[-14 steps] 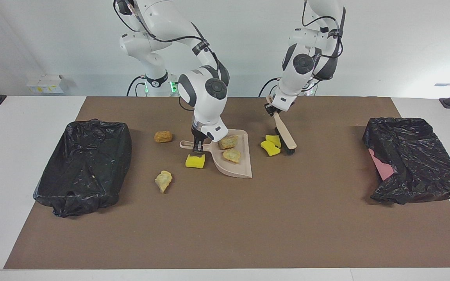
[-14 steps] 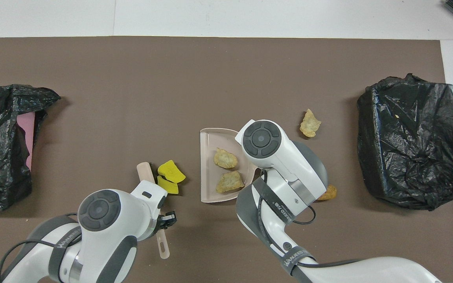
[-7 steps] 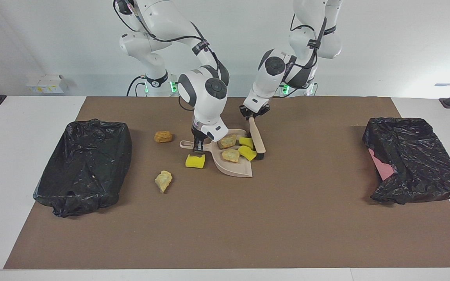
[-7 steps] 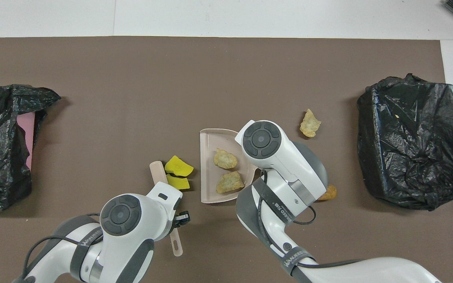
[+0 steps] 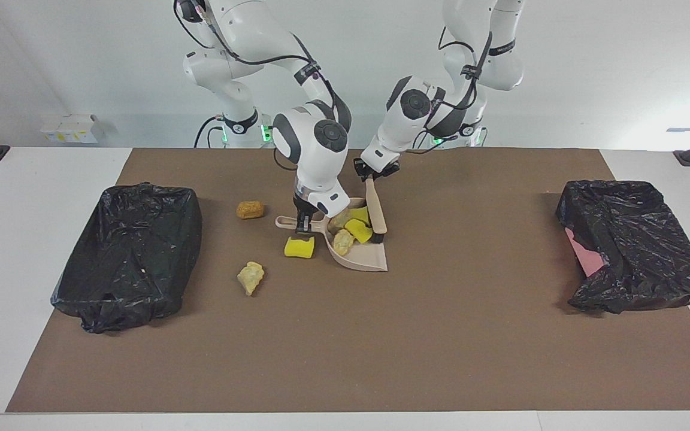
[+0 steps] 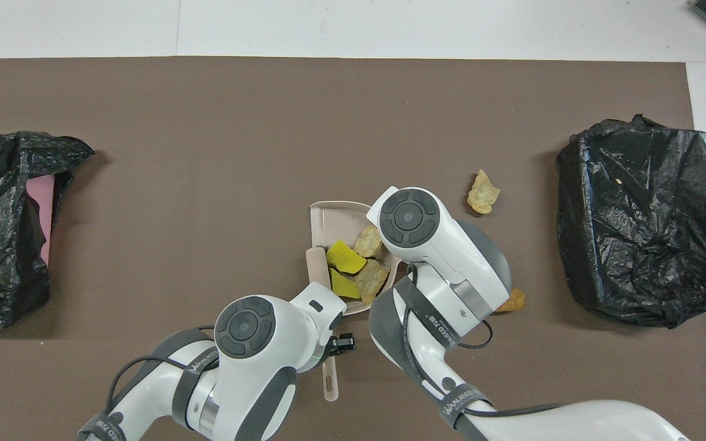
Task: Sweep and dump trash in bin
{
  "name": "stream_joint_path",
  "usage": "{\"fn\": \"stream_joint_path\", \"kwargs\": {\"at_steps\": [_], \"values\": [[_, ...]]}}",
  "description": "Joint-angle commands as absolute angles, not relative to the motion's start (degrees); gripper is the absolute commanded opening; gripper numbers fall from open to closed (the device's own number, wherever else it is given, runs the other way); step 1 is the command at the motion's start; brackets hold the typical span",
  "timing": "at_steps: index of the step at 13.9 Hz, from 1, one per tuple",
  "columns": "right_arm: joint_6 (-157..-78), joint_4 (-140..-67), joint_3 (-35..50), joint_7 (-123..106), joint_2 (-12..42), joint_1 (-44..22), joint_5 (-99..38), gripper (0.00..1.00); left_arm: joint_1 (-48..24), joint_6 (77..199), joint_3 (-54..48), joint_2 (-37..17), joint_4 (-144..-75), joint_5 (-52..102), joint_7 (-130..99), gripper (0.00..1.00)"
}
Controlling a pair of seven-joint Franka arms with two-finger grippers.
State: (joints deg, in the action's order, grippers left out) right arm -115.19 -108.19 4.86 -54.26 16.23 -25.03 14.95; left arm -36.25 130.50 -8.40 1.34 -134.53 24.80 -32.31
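Your right gripper (image 5: 303, 224) has its fingers pinched on the handle of the dustpan (image 5: 364, 257), low at the table, with the pan's scoop lying flat on the brown mat (image 5: 345, 335). Your left gripper (image 5: 372, 173) is clamped around the upper handle of the brush (image 5: 375, 208), which slopes down so that its dark bristle head sits in the dustpan's mouth. Inside the pan, pressed toward the handle end, you have two bright yellow foam pieces (image 6: 344, 255) and two pale rocky chunks (image 6: 372, 278), bunched together just beside the brush head. Outside the pan, a third yellow foam piece (image 5: 299, 246) lies on the mat touching or just beside the pan's handle, directly under your right gripper. The orange-brown lump (image 5: 250, 209) sits near the handle's tip, toward the right arm's end of the table, and another pale chunk (image 5: 251, 278) lies farther from the robots than that lump. Two bins lined with black bags stand well apart: one black-bagged bin (image 5: 126, 254) at the right arm's end, and the other black-bagged bin (image 5: 638, 245) at the left arm's end, showing a pink wall.
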Motion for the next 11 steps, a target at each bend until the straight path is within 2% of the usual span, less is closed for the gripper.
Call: {"fn": "stream_joint_path", "kwargs": {"at_steps": [1, 7, 11], "values": [[-119.0, -109.8, 5.5, -55.0, 15.8, -24.2, 15.6, 0.0, -35.5, 126.7, -8.0, 4.7, -135.8, 24.1, -34.7, 0.0], [-119.8, -109.8, 5.5, -55.0, 16.0, -24.0, 15.4, 0.0, -39.9, 123.8, -8.7, 9.1, -139.2, 12.7, -52.0, 0.0], [-119.8, -109.4, 5.4, -54.7, 15.6, -23.2, 15.3, 0.0, -43.2, 121.6, -8.8, 10.9, -140.2, 12.1, -55.5, 0.0]]}}
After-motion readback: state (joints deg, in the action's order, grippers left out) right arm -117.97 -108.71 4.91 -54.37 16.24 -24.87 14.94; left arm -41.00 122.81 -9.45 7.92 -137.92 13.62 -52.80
